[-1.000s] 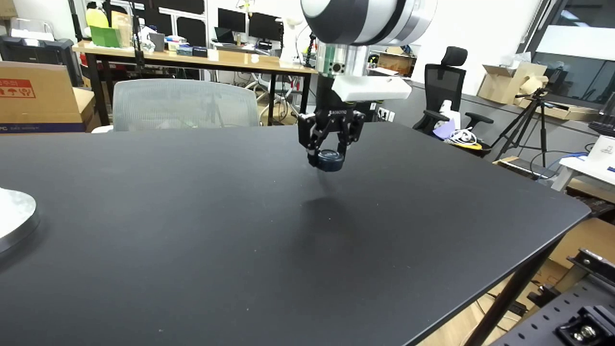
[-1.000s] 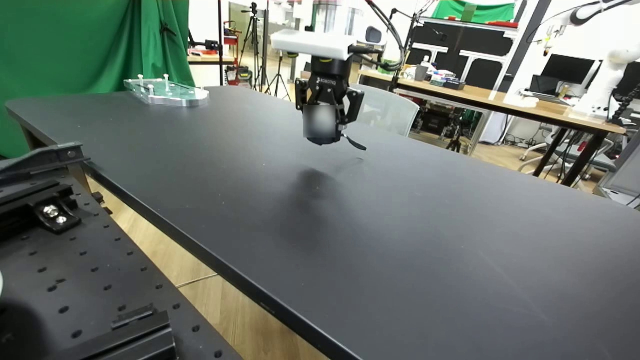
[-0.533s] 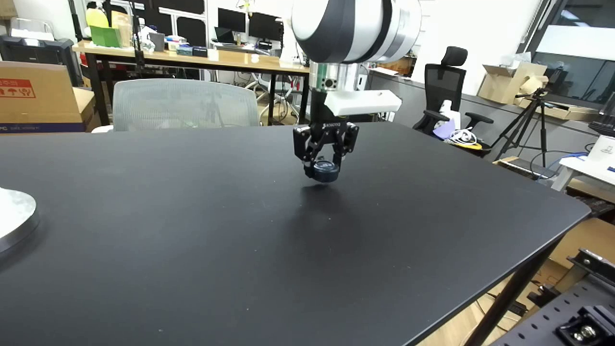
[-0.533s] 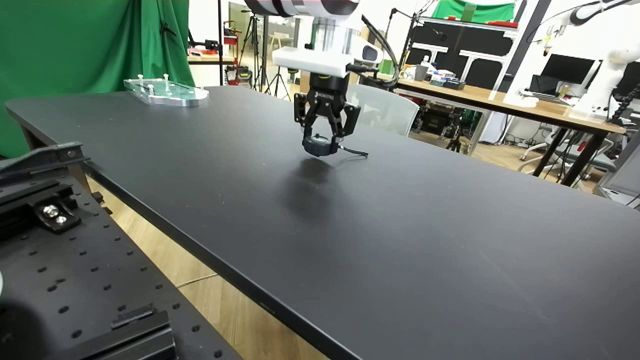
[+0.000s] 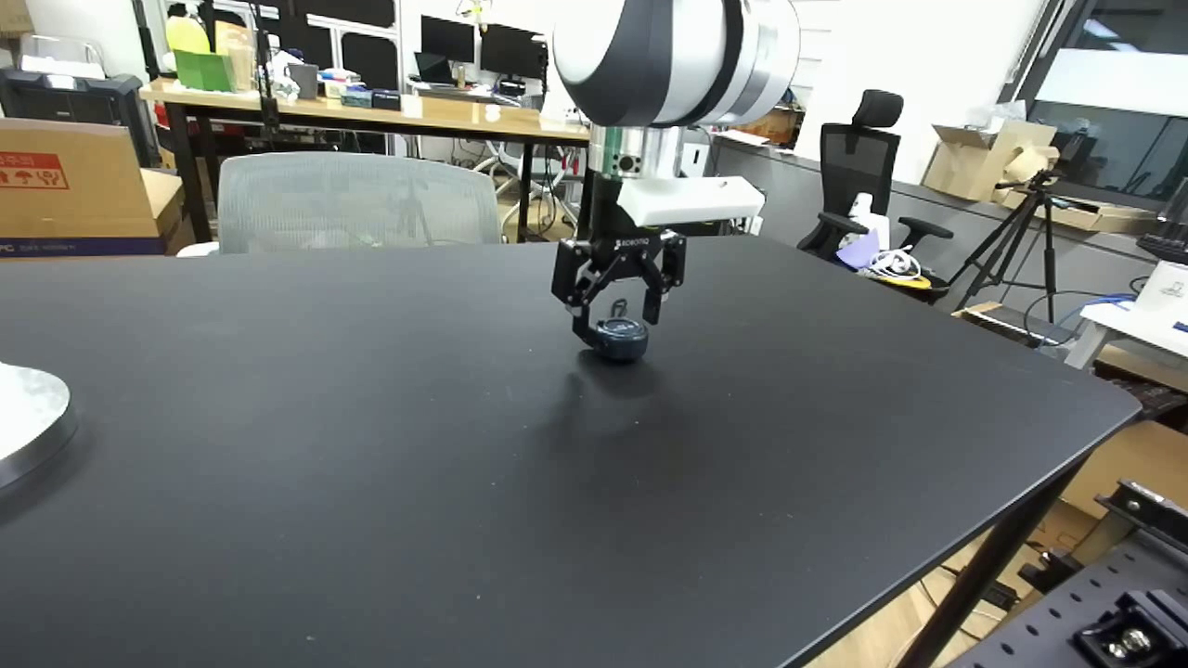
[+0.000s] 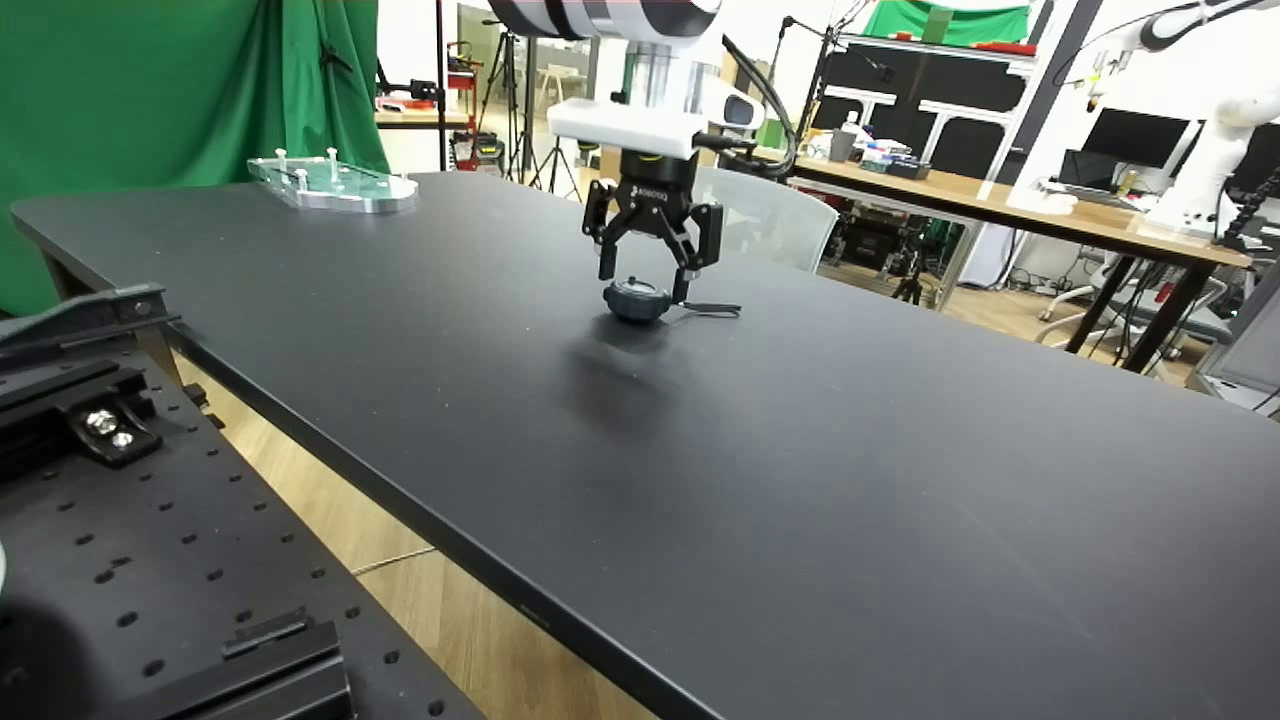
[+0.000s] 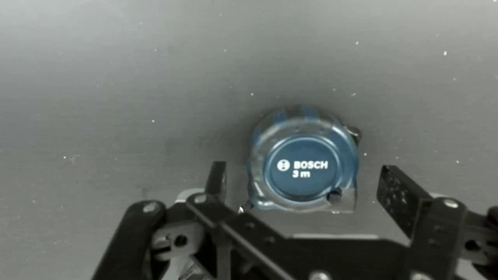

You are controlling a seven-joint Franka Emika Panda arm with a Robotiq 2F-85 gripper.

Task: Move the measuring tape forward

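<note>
The measuring tape is a squat blue-black case with a round label, lying flat on the dark table. In both exterior views it sits directly under my gripper, its case resting on the tabletop. A dark wrist strap trails from it along the surface. My gripper is low over the tape and open, with one finger on either side of it. In the wrist view a gap shows between the tape and each of the two fingers.
The dark table spreads around the tape. A round white-topped object stands at its edge in an exterior view. Far along the table lies a clear plate with white pegs. A mesh chair stands behind the table.
My gripper has come down with the measuring tape from above the table. The tape now rests on the surface, and the fingers have spread apart and let it go.
</note>
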